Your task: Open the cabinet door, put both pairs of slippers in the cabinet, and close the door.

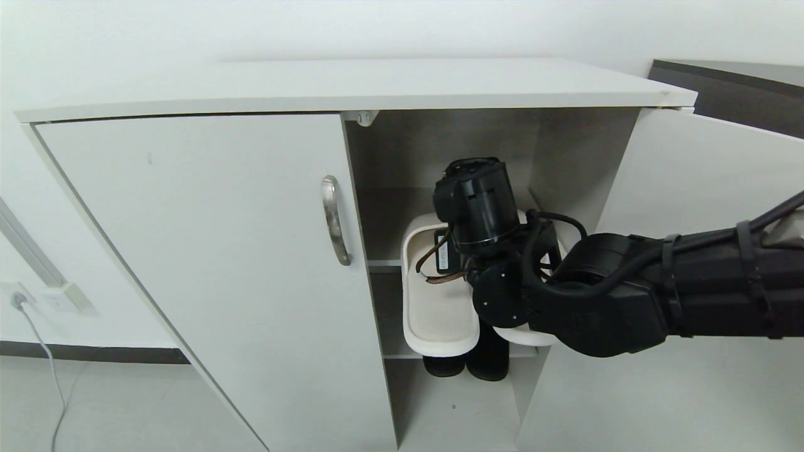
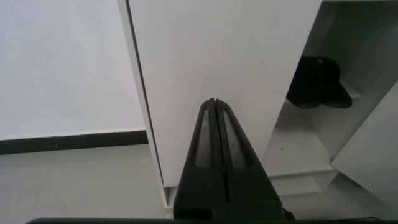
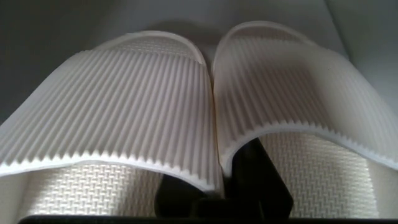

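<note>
The white cabinet (image 1: 377, 81) has its left door (image 1: 188, 251) closed and its right door (image 1: 691, 182) swung open. My right gripper (image 3: 221, 183) is inside the open half at middle-shelf height, shut on the inner edges of a pair of white ribbed slippers (image 1: 433, 301) (image 3: 143, 93), held side by side. A pair of black slippers (image 1: 465, 364) (image 2: 317, 84) lies on a lower shelf beneath them. My left gripper (image 2: 214, 106) is shut with nothing in it, low in front of the closed left door.
A metal handle (image 1: 335, 220) sits on the left door's inner edge. A wall socket with a cable (image 1: 19, 301) is at the far left near the floor. The cabinet's bottom compartment (image 1: 452, 408) holds nothing.
</note>
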You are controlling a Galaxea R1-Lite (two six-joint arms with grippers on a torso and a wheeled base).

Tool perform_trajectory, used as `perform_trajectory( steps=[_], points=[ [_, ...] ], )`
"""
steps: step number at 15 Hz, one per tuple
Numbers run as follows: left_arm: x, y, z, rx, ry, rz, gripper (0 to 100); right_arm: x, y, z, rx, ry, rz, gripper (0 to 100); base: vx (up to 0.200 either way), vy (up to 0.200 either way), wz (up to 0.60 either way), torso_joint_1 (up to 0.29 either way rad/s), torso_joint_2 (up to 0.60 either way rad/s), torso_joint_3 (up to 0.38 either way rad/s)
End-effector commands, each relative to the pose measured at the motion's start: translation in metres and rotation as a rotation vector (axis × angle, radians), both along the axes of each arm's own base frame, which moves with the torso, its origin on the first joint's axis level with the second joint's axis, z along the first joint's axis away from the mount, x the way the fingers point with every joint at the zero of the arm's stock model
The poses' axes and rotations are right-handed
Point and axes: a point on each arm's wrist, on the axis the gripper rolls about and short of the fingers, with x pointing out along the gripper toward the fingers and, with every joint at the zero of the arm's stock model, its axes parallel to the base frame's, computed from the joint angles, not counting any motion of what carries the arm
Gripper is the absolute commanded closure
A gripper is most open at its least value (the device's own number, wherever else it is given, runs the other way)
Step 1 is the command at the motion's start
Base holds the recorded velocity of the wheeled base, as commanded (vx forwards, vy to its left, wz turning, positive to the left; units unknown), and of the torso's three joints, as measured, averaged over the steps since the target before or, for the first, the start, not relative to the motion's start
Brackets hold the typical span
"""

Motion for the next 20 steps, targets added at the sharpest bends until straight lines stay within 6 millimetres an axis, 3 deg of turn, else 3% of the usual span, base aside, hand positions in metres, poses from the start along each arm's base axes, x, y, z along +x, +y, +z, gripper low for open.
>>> perform_trajectory(
  steps=[1,5,11,18,20],
  points=[
    [0.000,0.000,0.000,-0.001,0.000,0.000,100,0.011,0.003,-0.003,0.004,0.001,0.000,100,0.000,0.000,0.00,0.000,0.00,0.000],
    [0.000,0.000,0.000,0.001,0.000,0.000,100,0.014,0.003,-0.006,0.002,0.005,-0.003,100,0.150,0.000,0.00,0.001,0.00,0.007],
    [0.000,0.000,0.000,-0.001,0.000,0.001,100,0.015,0.002,-0.005,0.004,0.002,-0.009,100,0.000,0.000,0.00,0.000,0.00,0.000],
    [0.000,0.000,0.000,-0.001,0.000,0.001,100,0.042,-0.003,-0.007,-0.008,0.003,-0.020,100,0.000,0.000,0.00,0.000,0.00,0.000],
    [0.000,0.000,0.000,-0.001,0.000,0.001,100,0.058,-0.002,-0.004,0.010,-0.022,-0.043,100,0.000,0.000,0.00,0.000,0.00,0.000]
  ],
)
